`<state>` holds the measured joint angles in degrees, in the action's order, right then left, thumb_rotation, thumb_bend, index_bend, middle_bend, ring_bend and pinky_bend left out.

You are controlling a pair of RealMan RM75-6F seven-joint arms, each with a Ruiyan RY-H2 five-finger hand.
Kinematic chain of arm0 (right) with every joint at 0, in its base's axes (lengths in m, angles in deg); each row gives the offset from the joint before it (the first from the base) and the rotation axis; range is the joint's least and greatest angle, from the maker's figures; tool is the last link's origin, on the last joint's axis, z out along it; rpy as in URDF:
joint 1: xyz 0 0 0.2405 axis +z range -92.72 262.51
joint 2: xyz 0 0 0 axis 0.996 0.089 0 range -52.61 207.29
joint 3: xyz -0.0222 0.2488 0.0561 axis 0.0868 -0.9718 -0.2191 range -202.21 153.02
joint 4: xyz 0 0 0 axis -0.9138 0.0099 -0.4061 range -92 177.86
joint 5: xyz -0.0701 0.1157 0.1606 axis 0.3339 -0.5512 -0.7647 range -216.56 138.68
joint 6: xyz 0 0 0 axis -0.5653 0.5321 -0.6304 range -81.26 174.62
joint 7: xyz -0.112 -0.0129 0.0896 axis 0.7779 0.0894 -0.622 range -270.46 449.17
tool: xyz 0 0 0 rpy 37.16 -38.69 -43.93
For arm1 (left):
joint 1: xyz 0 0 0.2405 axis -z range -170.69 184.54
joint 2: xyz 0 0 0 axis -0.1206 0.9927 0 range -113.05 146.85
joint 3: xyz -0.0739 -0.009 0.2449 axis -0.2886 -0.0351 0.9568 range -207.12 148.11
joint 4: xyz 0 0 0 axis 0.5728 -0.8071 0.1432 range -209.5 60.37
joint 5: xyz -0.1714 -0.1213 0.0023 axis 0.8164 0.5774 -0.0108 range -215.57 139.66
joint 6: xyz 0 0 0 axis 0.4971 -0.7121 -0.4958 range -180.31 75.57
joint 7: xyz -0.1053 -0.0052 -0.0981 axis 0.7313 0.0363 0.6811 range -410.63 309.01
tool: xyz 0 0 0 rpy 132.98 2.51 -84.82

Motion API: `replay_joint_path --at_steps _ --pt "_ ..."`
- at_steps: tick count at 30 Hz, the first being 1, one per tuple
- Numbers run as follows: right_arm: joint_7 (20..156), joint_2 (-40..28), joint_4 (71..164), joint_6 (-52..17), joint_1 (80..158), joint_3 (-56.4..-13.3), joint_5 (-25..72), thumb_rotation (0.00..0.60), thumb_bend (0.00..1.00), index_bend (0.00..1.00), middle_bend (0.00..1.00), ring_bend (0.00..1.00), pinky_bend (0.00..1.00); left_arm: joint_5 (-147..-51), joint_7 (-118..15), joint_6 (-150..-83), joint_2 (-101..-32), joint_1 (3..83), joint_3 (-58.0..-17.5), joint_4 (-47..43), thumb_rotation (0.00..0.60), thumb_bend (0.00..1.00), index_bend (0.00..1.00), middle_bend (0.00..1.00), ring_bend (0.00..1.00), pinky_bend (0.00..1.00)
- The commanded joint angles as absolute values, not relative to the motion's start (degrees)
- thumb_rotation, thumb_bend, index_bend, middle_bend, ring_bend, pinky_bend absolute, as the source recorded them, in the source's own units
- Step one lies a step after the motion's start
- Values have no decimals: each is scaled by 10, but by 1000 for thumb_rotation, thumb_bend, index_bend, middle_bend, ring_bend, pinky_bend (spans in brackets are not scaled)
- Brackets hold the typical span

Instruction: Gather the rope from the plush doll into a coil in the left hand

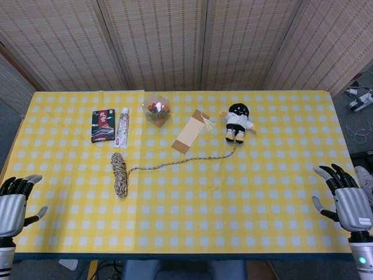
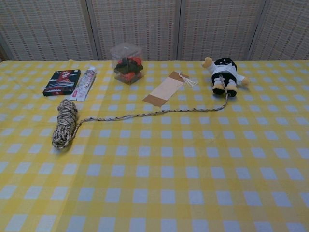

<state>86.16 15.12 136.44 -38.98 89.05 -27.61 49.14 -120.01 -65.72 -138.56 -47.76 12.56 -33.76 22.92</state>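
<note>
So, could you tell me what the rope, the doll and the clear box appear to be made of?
Rope: braided fibre, matte, speckled dark and pale; probably cotton or synthetic.
Doll: soft plush fabric, fuzzy black head, white cloth top.
Clear box: likely rigid plastic, glossy and see-through, with red and dark contents visible inside.

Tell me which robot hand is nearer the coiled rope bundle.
Left. The left robot hand sits at the table's near-left edge beside the rope bundle; the right robot hand is across the table.

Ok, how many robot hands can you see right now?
2. The left hand hangs at the table's near-left corner, the right hand at the near-right corner; both show only in the head view.
</note>
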Motion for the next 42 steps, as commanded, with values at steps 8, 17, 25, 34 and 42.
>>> replay_joint_path --at_steps 8,17,25,34,42 --pt "862 153 1366 -393 888 -276 492 600 285 177 165 69 159 -1204 -656 -1378 -475 130 -336 227 600 201 265 236 212 125" --pt "869 162 1373 -401 887 -277 498 600 285 177 164 69 159 -1230 -612 -1338 -449 164 -341 235 600 202 269 236 217 125" --pt "875 168 1381 -405 888 -277 507 600 284 177 164 69 159 -1254 -576 -1275 -446 230 -362 225 600 230 311 246 217 125" --pt "876 175 1388 -414 883 -276 511 600 284 177 163 69 159 -1255 -543 -1189 -483 309 -377 191 524 239 336 271 216 125" --pt "876 176 1390 -416 882 -276 514 600 284 177 163 69 159 -1234 -515 -1101 -523 378 -385 154 200 240 344 283 203 116"
